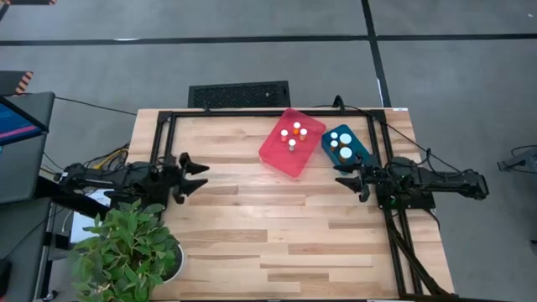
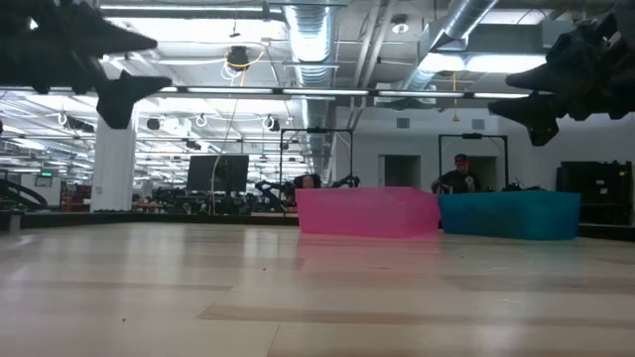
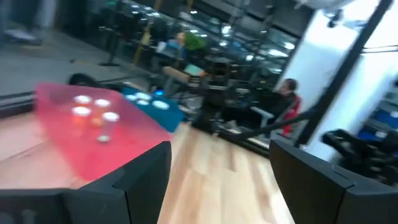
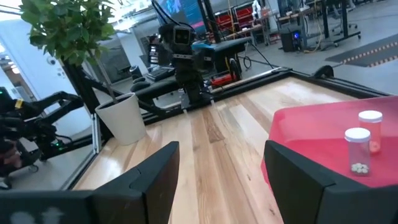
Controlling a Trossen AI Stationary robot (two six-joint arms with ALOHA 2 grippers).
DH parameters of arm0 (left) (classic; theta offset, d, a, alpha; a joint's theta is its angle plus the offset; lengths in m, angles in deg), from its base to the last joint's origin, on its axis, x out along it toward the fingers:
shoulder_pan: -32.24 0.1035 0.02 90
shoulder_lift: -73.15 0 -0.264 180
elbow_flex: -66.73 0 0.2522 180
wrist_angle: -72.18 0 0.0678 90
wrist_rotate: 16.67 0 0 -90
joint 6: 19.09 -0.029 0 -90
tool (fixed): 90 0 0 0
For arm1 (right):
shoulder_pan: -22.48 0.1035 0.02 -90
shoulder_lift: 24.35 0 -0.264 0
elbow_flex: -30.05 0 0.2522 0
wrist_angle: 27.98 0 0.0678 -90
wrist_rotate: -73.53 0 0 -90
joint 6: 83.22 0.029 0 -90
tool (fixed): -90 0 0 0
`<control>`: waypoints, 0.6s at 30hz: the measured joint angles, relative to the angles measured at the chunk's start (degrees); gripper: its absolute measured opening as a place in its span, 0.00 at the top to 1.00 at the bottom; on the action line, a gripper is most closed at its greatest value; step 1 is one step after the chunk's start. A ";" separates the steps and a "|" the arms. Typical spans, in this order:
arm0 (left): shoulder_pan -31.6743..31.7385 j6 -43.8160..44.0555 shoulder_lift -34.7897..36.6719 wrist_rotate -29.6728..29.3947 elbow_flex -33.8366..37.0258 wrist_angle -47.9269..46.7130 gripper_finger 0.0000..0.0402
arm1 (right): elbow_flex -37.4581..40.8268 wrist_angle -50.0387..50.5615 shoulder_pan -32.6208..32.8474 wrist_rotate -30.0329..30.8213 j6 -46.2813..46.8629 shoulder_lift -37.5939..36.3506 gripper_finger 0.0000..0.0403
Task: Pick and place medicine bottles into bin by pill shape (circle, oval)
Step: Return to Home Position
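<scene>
Med bottles [image 1: 295, 134] upright w/ white caps: red bin [image 1: 275, 153], blue bin [image 1: 362, 149].

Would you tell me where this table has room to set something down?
The table is bare wood across its middle and near side, between the left gripper and right gripper. Its far right is crowded: red bin and blue bin side by side.
</scene>
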 joint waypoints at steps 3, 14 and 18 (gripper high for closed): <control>-0.01 0.95 0.02 -3.09 0.07 -3.50 0.35 | 0.02 0.17 0.00 0.00 0.21 0.20 0.39; 0.06 -15.68 2.16 14.59 -0.02 -2.65 0.35 | 0.09 -2.56 0.79 -13.16 -9.57 -0.39 0.39; 0.08 -16.15 2.16 13.44 1.09 -4.50 0.35 | 0.09 -1.77 0.76 -13.13 -12.25 -0.50 0.39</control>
